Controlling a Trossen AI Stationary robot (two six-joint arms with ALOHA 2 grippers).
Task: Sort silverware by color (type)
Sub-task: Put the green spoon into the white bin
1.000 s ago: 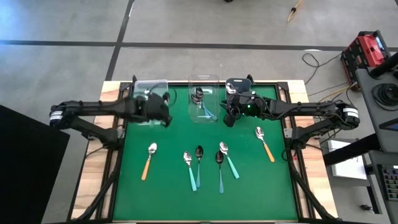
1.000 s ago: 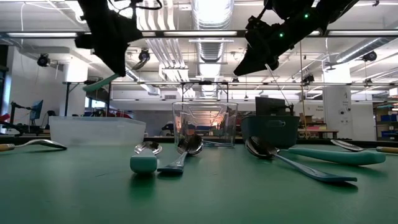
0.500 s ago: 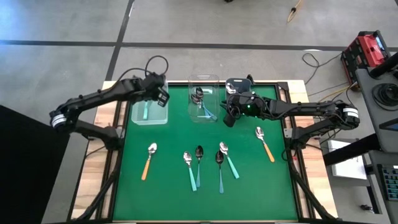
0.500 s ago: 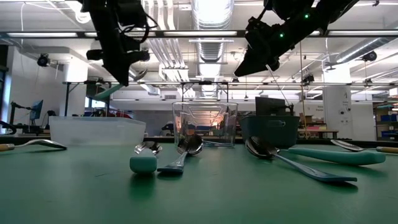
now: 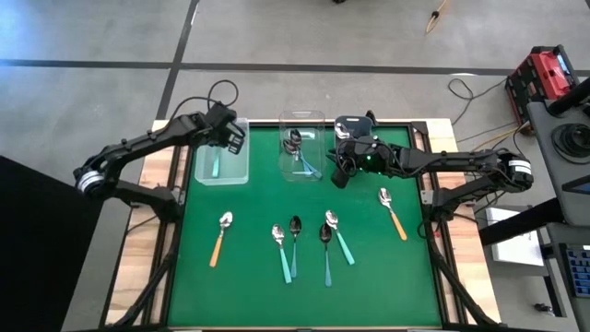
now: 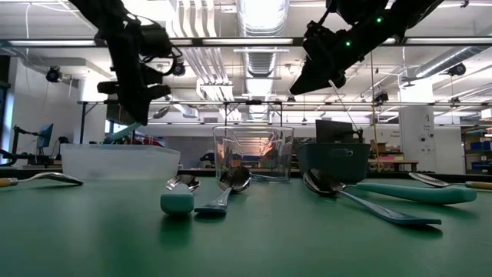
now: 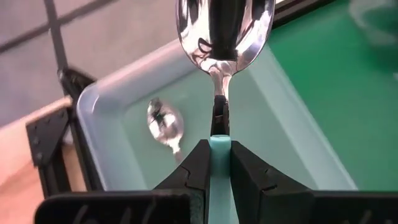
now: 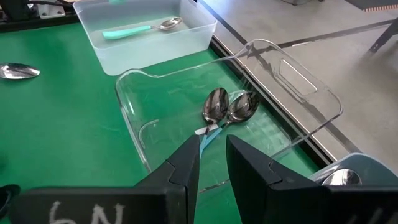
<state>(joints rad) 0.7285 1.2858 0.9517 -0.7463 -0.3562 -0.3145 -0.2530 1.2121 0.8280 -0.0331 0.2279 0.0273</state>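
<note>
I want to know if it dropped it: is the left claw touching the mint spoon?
Touching. The left wrist view shows the left claw pinching the mint spoon by its handle.

Overhead, table-level, two wrist cameras

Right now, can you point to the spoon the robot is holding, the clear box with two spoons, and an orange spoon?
held mint spoon [image 7: 224,28], left wrist view, on its shiny bowl
clear bin [image 5: 301,117], high view, on its far rim
orange-handled spoon [image 5: 218,247], high view, on its handle

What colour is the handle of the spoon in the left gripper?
Mint-teal handle, clearest in the left wrist view.
</note>
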